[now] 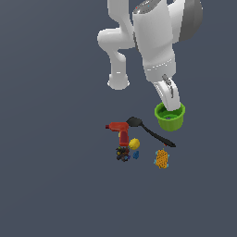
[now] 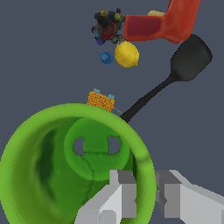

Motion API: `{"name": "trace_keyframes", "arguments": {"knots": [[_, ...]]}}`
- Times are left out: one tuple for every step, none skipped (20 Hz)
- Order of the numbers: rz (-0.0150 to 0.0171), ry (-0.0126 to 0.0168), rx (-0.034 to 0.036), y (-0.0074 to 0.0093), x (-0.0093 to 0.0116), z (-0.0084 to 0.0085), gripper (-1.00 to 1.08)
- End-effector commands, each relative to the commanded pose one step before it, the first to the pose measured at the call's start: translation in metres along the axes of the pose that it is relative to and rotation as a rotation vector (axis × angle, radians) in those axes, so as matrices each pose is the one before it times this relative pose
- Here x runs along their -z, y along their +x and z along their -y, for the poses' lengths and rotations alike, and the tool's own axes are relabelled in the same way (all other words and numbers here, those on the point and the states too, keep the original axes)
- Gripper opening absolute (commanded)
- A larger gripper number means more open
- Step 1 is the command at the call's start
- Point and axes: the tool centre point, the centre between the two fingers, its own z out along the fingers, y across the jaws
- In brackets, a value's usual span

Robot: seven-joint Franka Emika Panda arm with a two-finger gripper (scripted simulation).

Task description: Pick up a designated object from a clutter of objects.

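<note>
The designated object, a bright green cup (image 1: 170, 116) with a thick rim, sits at the exterior view's right of the clutter of objects. In the wrist view the cup (image 2: 48, 144) fills the lower left of the frame. My gripper (image 1: 170, 105) comes down from above and straddles its rim: one finger is inside the cup and the other outside, and the gripper (image 2: 146, 194) is shut on the wall between them. The clutter holds a red drill toy (image 1: 119, 129), a black spoon (image 1: 150, 132), a yellow ball (image 1: 134, 144) and an orange lattice piece (image 1: 161, 159).
A dark multicoloured lump (image 1: 122, 153) and a tiny blue bit (image 1: 136, 155) lie beside the ball. The spoon's handle (image 2: 144, 100) runs close under the cup's rim, and the lattice piece (image 2: 101, 100) lies just past it. The floor is plain dark grey.
</note>
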Motion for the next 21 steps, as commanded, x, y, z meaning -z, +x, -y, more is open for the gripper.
{"name": "trace_keyframes", "arguments": {"knots": [[-0.00183,0.00219,0.00001,-0.01347,0.02541,0.00360,-1.00],[0.00000,0.00000,0.00000,-0.00511,0.00918,0.00144,-1.00],[-0.00017,0.00052,0.00041,-0.00524,0.00912,0.00124,-1.00],[0.00000,0.00000,0.00000,-0.00478,0.00847,0.00139,-1.00],[0.00055,0.00018,0.00038,-0.00470,0.00827,0.00122,-1.00],[0.00000,0.00000,0.00000,-0.00435,0.00753,0.00133,-1.00],[0.00087,0.00009,0.00043,-0.00420,0.00727,0.00117,-1.00],[0.00063,0.00003,0.00028,-0.00387,0.00659,0.00119,-1.00],[0.00064,0.00001,0.00026,-0.00359,0.00605,0.00113,-1.00],[0.00064,0.00000,0.00026,-0.00330,0.00553,0.00106,-1.00],[0.00064,-0.00001,0.00026,-0.00301,0.00501,0.00097,-1.00],[0.00079,-0.00001,0.00031,-0.00272,0.00454,0.00087,-1.00],[0.00064,-0.00002,0.00025,-0.00242,0.00398,0.00081,-1.00],[0.00046,-0.00002,0.00017,-0.00212,0.00340,0.00076,-1.00],[0.00065,-0.00003,0.00023,-0.00183,0.00293,0.00068,-1.00],[0.00065,-0.00004,0.00022,-0.00153,0.00240,0.00062,-1.00],[0.00066,-0.00005,0.00020,-0.00124,0.00187,0.00056,-1.00],[0.00047,-0.00004,0.00013,-0.00095,0.00130,0.00051,-1.00],[0.00066,-0.00006,0.00018,-0.00064,0.00086,0.00041,-1.00],[0.00000,0.00000,0.00000,-0.00039,0.00029,0.00031,-1.00],[0.00047,-0.00005,0.00011,-0.00008,0.00017,0.00009,-1.00]]}}
